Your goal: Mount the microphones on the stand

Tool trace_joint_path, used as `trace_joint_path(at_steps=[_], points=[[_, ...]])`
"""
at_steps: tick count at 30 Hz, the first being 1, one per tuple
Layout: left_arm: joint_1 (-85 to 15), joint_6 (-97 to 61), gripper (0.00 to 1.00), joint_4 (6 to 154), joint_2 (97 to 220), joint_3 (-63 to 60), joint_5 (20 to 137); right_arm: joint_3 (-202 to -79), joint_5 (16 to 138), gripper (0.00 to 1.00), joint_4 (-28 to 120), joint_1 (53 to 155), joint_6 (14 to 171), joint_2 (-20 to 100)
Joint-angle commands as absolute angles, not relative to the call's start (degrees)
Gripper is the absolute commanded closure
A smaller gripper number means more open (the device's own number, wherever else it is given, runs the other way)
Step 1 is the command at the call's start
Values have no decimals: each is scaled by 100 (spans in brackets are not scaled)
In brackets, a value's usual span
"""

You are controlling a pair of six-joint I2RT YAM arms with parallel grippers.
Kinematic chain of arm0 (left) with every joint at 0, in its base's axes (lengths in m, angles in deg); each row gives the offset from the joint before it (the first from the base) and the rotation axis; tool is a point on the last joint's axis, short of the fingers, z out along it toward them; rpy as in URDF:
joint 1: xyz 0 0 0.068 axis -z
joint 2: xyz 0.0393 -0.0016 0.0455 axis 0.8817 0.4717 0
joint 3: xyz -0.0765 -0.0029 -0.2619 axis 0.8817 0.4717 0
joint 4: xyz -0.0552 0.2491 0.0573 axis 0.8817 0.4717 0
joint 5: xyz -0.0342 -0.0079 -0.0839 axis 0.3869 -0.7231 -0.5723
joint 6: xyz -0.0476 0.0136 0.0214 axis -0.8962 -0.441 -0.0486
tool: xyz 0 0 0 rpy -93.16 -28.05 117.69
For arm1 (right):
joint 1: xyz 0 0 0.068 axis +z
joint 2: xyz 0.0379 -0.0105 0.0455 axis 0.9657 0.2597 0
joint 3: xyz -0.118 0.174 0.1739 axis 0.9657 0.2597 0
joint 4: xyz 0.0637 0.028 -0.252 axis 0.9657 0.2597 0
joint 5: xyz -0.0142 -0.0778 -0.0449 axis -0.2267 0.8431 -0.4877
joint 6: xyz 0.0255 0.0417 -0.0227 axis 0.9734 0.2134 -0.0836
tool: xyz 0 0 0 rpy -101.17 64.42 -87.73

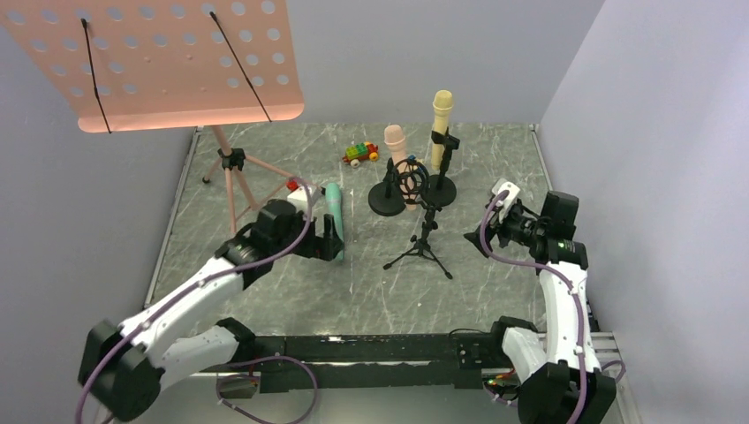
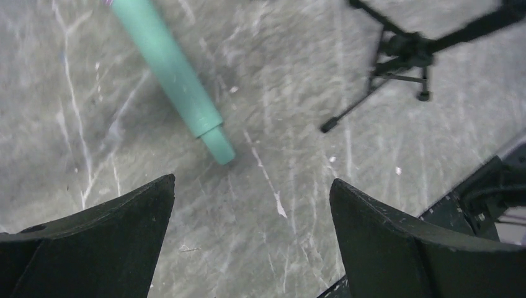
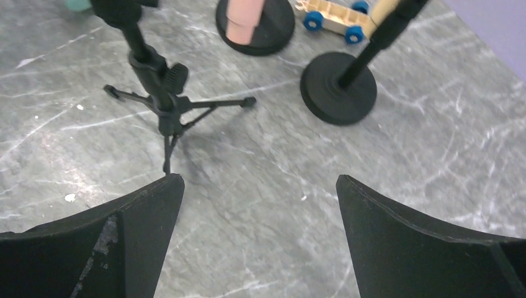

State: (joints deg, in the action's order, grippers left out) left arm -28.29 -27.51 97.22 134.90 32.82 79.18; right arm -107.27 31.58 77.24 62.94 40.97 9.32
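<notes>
Top external, mint-green microphone (image 1: 334, 205): lies flat on the counter (image 1: 265, 300), left of the middle, with its long axis running roughly from far edge to near edge. It is on no stand.
Top external, left hand (image 1: 327, 247): sits at the microphone's near end with fingers spread, and is clearly the nearer arm.
Top external, right hand (image 1: 480, 237): spread and holding nothing, near the right edge and well apart from the green microphone.
Top external, tripod stand (image 1: 424, 240): stands between the two hands. Its ring clip (image 1: 411, 183) looks unfilled, so it is probably the target.
Top external, filled stands: the peach-pink microphone (image 1: 395, 141) and pale yellow microphone (image 1: 441, 115) stand upright on round-base stands (image 1: 387, 201) toward the far edge.
Top external, other things: a toy car (image 1: 360, 153) lies near the far edge and a music stand (image 1: 168, 62) is at the far left corner.
Left wrist, relation: the microphone lies ahead and left of the gap between the fingers (image 2: 105, 248), set diagonally with its narrow tail toward the hand. It is not touched, and nothing lies between it and the hand.
Left wrist, obstacle: the tripod legs are ahead to the right, apart from the microphone.
Right wrist, hand: the fingers are wide apart with bare counter between them. The tripod stand is ahead to the left, and the round bases and toy car lie beyond it.
</notes>
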Motion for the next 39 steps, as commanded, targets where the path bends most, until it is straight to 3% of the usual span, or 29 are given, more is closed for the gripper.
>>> trace_joint_path(at_steps=[1,3,9,13,15,23,29,33,39], points=[[-2853,-3820,1,9920,14665,2413,8634,-10964,3166,0,7896,5925,3935,956],[-2848,-3767,1,10120,15420,1966,8844,-10992,3237,0,7841,5855,4064,1037],[-2844,-3680,24,10668,17401,710,9467,-11019,3068,0,7954,5686,4031,1006],[-2833,-3694,30,11082,18392,88,9975,-10986,2888,0,7960,5521,4034,830],[-2835,-3687,37,11195,18666,-107,10157,-10986,2757,0,8021,5436,3993,768],[-2834,-3559,46,11473,19527,-722,10150,-11056,2458,0,8228,5216,3887,744],[-2828,-3457,72,11269,19484,-506,10035,-11068,2297,0,8321,5059,3828,729],[-2721,-3158,90,11151,18818,-134,10083,-11109,2171,0,8484,4984,3692,769],[-2211,-2187,100,10865,16919,957,9945,-11083,1754,0,8870,4987,3200,775]])
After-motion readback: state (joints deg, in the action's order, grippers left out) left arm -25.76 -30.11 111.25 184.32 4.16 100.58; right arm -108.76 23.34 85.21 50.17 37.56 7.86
